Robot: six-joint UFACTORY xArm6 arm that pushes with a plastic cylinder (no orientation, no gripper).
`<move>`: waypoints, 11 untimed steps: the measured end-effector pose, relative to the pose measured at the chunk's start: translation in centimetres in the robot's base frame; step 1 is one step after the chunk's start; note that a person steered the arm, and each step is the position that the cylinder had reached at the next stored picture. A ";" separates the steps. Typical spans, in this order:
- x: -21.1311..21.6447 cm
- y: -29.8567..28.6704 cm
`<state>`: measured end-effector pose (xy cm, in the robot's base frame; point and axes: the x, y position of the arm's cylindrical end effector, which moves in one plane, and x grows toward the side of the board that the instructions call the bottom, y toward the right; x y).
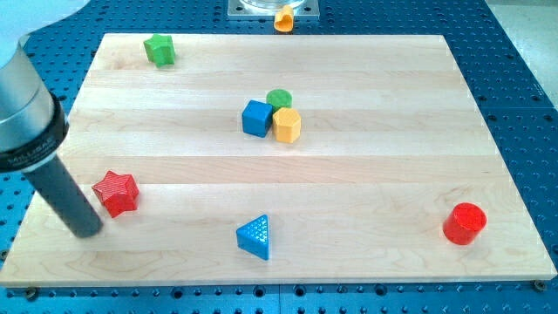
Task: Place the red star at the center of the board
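Observation:
The red star (116,192) lies near the board's left edge, low in the view. My tip (87,231) rests on the wooden board (366,174) just left of and below the star, close to it or touching. The dark rod rises from there to the view's upper left. Near the board's middle, a blue cube (256,118), a yellow hexagon (287,126) and a green cylinder (279,98) stand bunched together.
A green star (159,50) lies at the top left. A blue triangle (255,236) lies at the bottom centre. A red cylinder (464,223) stands at the bottom right. A small orange piece (284,17) sits off the board at the top.

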<state>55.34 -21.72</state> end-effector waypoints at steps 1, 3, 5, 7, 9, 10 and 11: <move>-3.3 5.8; -6.2 4.9; -7.6 4.6; -7.7 11.4; -12.7 7.7; -12.9 12.9; -12.8 15.4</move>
<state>42.55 -6.31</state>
